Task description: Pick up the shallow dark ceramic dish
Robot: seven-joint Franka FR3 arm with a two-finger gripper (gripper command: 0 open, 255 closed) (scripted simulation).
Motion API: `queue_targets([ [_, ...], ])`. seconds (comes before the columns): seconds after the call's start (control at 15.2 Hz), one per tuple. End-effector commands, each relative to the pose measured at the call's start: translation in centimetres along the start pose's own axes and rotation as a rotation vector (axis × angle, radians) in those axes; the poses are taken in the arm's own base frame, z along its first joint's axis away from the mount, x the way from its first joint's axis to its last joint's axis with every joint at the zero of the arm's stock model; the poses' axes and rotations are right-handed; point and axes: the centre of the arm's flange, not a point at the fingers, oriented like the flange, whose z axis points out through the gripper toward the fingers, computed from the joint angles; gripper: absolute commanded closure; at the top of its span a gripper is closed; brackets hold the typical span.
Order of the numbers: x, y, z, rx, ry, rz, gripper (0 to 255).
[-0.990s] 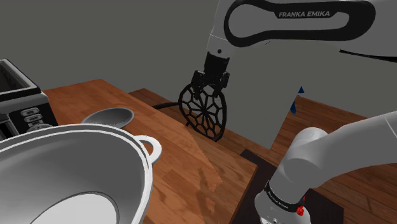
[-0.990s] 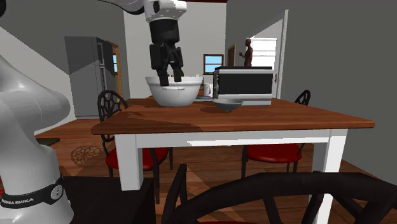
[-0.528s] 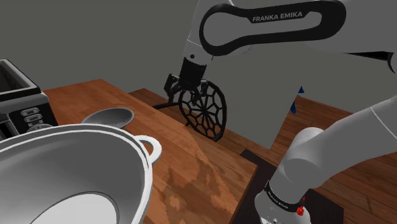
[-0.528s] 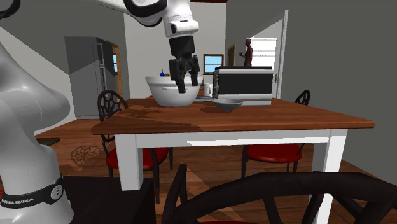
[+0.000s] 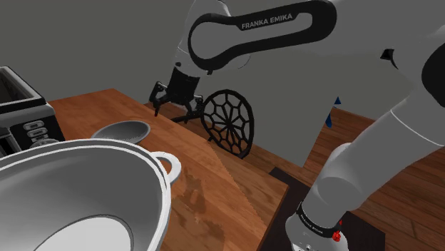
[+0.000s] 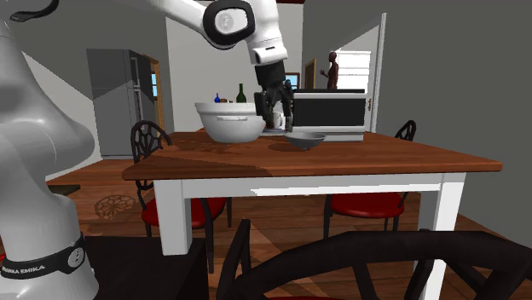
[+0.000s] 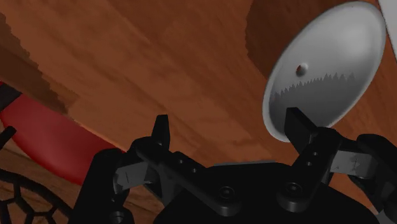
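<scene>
The white arm reaches out over the wooden table, its black gripper hanging above the far part of the tabletop with both fingers spread wide and nothing between them. The dish, shallow and drawn in plain grey, sits upright on the wood, free of the gripper. In the shoulder view it lies below the gripper and toward that view's left, between a large white bowl in the foreground and the table's far edge. A black and silver appliance stands at that view's left, and a black lattice chair back rises beyond the table just beside the gripper. In the second exterior view the gripper hovers above the table, between the bowl and the appliance, with the dish lower and just to that view's right of it, in front of the appliance. In the wrist view the gripper points down at the table. One fingertip crosses the rim of the dish in the picture, while the other finger stands over bare wood. A red chair seat shows past the table's edge.
</scene>
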Motion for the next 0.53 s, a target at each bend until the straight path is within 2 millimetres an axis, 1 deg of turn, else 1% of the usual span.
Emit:
queue_targets([
  [0.0, 0.2, -2.0, 1.1, 0.029, 0.001, 0.053, 0],
  [0.2, 1.0, -5.0, 2.4, 0.069, 0.005, 0.126, 0],
  [0.26, 1.1, -5.4, 2.5, 0.073, 0.005, 0.133, 0],
  [0.46, 1.1, -4.9, 4.1, 0.073, 0.005, 0.133, 0],
])
